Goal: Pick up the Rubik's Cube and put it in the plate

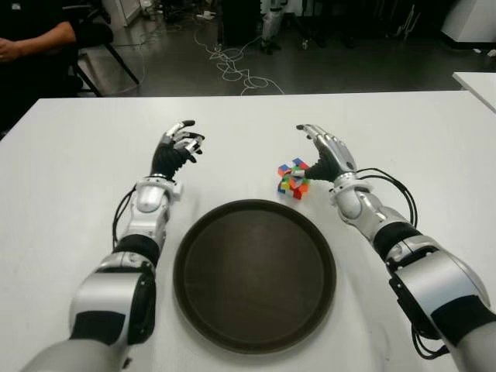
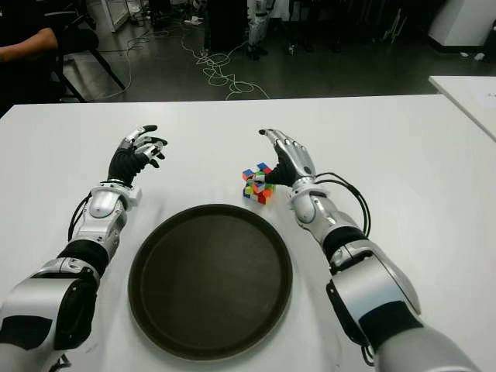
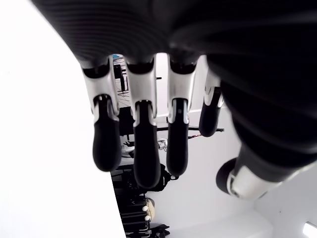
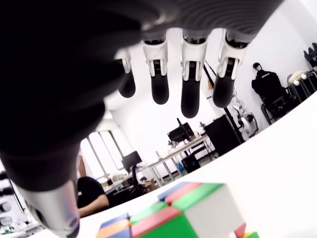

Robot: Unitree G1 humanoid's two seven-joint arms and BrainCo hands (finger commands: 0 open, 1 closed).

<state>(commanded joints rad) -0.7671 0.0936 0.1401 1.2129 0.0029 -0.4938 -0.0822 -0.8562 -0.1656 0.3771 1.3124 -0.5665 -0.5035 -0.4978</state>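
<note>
The step in hand looks like the reach: nothing is grasped yet. The Rubik's Cube [image 1: 294,178] sits on the white desk [image 1: 70,155] toward the middle, just beyond the far rim of the round dark plate [image 1: 254,341], slightly to the robot's right. The right hand [image 1: 325,153] hangs just beside the cube on its right, fingers extended and spread, holding nothing; its wrist view shows the fingers [image 4: 190,94] over the cube's coloured top with a gap between. The left hand [image 1: 177,149] shows beside the plate's far left rim, fingers loosely curled and empty. Next, I judge, the right hand must lower and close around the cube's sides, then lift it and carry it back over the plate.
</note>
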